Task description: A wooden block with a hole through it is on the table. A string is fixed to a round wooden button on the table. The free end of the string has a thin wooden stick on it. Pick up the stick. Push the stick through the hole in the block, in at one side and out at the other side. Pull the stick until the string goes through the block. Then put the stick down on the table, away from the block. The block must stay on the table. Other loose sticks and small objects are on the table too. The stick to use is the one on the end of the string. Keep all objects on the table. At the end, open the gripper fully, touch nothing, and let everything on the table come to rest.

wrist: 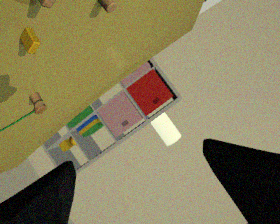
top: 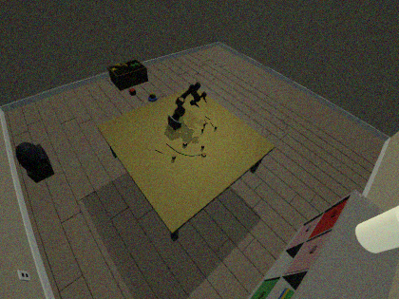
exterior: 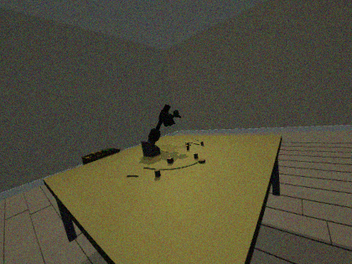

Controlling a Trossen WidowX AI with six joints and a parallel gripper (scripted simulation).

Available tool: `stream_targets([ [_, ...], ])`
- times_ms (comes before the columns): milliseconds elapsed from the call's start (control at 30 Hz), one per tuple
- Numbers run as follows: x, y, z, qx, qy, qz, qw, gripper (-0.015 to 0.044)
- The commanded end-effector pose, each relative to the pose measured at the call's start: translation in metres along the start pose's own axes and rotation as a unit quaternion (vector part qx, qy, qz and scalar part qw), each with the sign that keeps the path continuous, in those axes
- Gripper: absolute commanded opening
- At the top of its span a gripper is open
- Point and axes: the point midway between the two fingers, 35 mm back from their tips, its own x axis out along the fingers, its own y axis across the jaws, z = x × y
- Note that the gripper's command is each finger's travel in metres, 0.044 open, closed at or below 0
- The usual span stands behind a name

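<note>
The round button (top: 203,155) (exterior: 202,161) (wrist: 37,103) sits on the table (top: 176,194) (exterior: 176,209). The string (top: 185,154) (exterior: 178,168) (wrist: 17,121) curves from it; its far end, with the thin stick (top: 169,146) (exterior: 148,168), lies flat on the table. Several small dark pieces lie near the string; which one is the holed block I cannot tell, and no hole shows. A yellow block (wrist: 30,40) stands near the button in the wrist view. My gripper (top: 201,102) (exterior: 177,120) (wrist: 140,157) is open and empty, high above the table, away from the string.
A loose stick (top: 159,151) (exterior: 132,176) lies beyond the string's stick end. Small pieces (top: 184,144) (top: 173,158) (exterior: 170,160) (exterior: 157,173) stand on either side of the string. More small pieces (top: 215,127) (exterior: 202,143) (wrist: 107,5) and thin sticks lie in front of the arm. A shelf (wrist: 120,112) stands beyond the table.
</note>
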Motion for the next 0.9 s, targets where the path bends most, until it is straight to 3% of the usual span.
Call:
stream_targets([
  [0, 0.000, 0.000, 0.000, 0.000, 0.000, 0.000, 1.000, 0.0426],
  [400, 0.051, 0.014, -0.068, 0.164, -0.031, 0.119, 0.979, 0.0440],
  [867, 0.147, 0.100, -0.122, 0.328, -0.108, 0.301, 0.889, 0.0440],
])
